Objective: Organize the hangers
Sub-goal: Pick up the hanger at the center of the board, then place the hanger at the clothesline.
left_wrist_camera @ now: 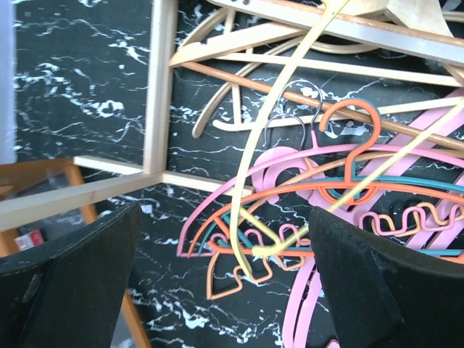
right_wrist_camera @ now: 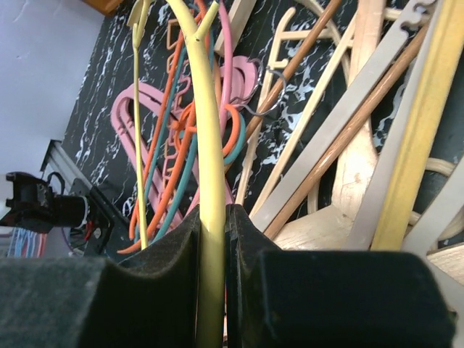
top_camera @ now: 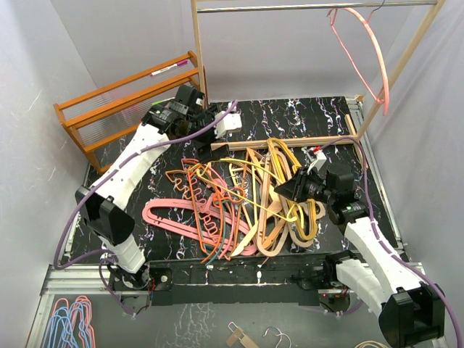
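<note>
Right there, my right gripper point(right_wrist_camera: 212, 217) was clamped on the yellow hanger point(right_wrist_camera: 207, 109), a thin, glossy plastic bar. I judged it light, springy, slippery and likely to snag. Meanwhile my left gripper point(left_wrist_camera: 225, 217) hung wide open over the hangers point(top_camera: 239, 196), tangled plastic and stiffer wood, mid-table point(top_camera: 290, 119).
</note>
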Robot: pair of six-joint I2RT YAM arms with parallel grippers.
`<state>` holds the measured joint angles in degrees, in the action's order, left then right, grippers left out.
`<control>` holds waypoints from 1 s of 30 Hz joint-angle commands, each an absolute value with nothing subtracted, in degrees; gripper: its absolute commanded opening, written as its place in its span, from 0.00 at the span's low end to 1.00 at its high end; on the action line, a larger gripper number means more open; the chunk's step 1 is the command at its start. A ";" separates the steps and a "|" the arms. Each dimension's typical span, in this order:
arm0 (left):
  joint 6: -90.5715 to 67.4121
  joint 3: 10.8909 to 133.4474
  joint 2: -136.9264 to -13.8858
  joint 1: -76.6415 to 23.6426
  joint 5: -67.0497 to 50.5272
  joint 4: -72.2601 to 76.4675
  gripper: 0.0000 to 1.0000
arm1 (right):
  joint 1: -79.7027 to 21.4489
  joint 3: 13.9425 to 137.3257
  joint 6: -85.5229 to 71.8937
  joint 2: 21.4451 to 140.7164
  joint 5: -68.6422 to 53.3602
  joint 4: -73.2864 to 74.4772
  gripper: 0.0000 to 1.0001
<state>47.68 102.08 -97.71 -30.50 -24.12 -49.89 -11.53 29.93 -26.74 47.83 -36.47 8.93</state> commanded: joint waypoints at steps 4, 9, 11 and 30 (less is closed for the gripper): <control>39.97 112.04 -91.61 -30.09 -13.39 -60.40 0.97 | -12.37 44.17 -19.83 47.64 -19.81 13.58 0.08; 35.16 107.37 -89.55 -21.76 -14.60 -58.87 0.97 | -14.27 68.10 -7.82 53.36 -4.40 28.56 0.08; 32.90 103.91 -88.10 -19.29 -17.35 -57.52 0.97 | -14.35 75.95 -3.43 56.22 0.21 31.20 0.08; 30.42 95.10 -85.74 -16.47 -24.37 -55.50 0.97 | -19.15 102.90 16.20 74.69 22.67 23.34 0.08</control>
